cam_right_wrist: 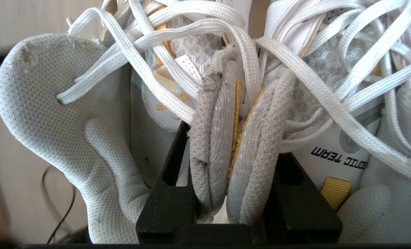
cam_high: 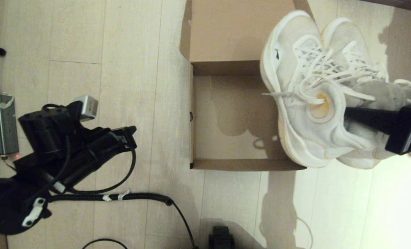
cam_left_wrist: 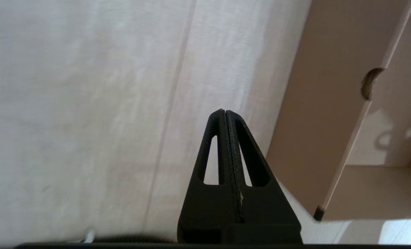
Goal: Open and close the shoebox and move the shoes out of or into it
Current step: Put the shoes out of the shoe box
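We see the shoebox (cam_high: 233, 117), plain brown cardboard, open on the floor at centre, lid flap (cam_high: 238, 29) folded back on the far side, inside bare with shadows only. Small notch in its left wall (cam_left_wrist: 370, 83), dark tape patch at one corner. The shoes (cam_high: 309, 103), white mesh sneakers with thick white soles and loose tangled white laces, are up off the floor over the box's right edge, toes pointing far, pinched together by their collars (cam_right_wrist: 233, 145). Yellow lining and tongue tags show.
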Robot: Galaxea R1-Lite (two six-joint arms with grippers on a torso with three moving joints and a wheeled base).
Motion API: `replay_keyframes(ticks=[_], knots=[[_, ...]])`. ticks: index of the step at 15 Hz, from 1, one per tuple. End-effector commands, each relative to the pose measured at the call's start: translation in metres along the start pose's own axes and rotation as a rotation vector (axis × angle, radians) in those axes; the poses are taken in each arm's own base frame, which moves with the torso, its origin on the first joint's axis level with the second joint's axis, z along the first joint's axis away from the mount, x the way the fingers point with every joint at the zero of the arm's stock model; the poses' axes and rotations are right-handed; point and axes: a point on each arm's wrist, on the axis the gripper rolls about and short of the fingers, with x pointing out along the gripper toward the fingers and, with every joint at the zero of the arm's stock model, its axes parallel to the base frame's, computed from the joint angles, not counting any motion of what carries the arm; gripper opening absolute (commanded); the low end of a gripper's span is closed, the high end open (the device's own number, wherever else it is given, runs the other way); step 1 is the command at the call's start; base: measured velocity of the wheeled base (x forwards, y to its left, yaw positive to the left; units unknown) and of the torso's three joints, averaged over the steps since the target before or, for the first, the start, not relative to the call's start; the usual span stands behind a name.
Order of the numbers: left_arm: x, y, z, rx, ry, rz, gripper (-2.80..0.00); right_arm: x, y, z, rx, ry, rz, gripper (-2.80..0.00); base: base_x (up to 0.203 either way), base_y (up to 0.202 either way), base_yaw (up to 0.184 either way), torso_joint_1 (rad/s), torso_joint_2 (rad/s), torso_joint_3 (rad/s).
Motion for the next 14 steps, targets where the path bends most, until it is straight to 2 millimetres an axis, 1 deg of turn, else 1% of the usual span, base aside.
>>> replay_keyframes(ticks=[1, 4, 6, 8, 10, 12, 14], knots=[[-0.014, 0.005, 0.008, -0.003, -0.035, 0.014, -2.80, -0.030, -0.014, 0.013, 0.023, -0.103, -0.054, -2.80, 0.000, 0.000, 0.000, 0.000, 0.00, 0.000], [-0.014, 0.006, 0.011, 0.001, -0.046, 0.020, -2.80, -0.031, -0.033, 0.017, 0.031, -0.134, -0.214, -2.80, 0.000, 0.000, 0.000, 0.000, 0.00, 0.000], [-0.011, 0.009, 0.010, 0.001, -0.039, 0.027, -2.80, -0.022, -0.048, 0.015, 0.033, -0.119, -0.324, -2.80, 0.000, 0.000, 0.000, 0.000, 0.00, 0.000], [-0.006, 0.011, 0.004, 0.000, -0.019, 0.032, -2.80, -0.006, -0.066, 0.010, 0.046, -0.076, -0.435, -2.80, 0.000, 0.000, 0.000, 0.000, 0.00, 0.000], [0.000, 0.012, -0.002, -0.002, -0.002, 0.035, -2.80, 0.017, -0.087, 0.004, 0.055, -0.060, -0.520, -2.80, 0.000, 0.000, 0.000, 0.000, 0.00, 0.000], [0.008, 0.013, -0.006, -0.002, -0.014, 0.030, -2.80, 0.040, -0.110, 0.000, 0.060, -0.074, -0.567, -2.80, 0.000, 0.000, 0.000, 0.000, 0.00, 0.000], [0.014, 0.014, -0.011, -0.003, -0.027, 0.026, -2.80, 0.062, -0.129, -0.008, 0.063, -0.063, -0.573, -2.80, 0.000, 0.000, 0.000, 0.000, 0.00, 0.000]])
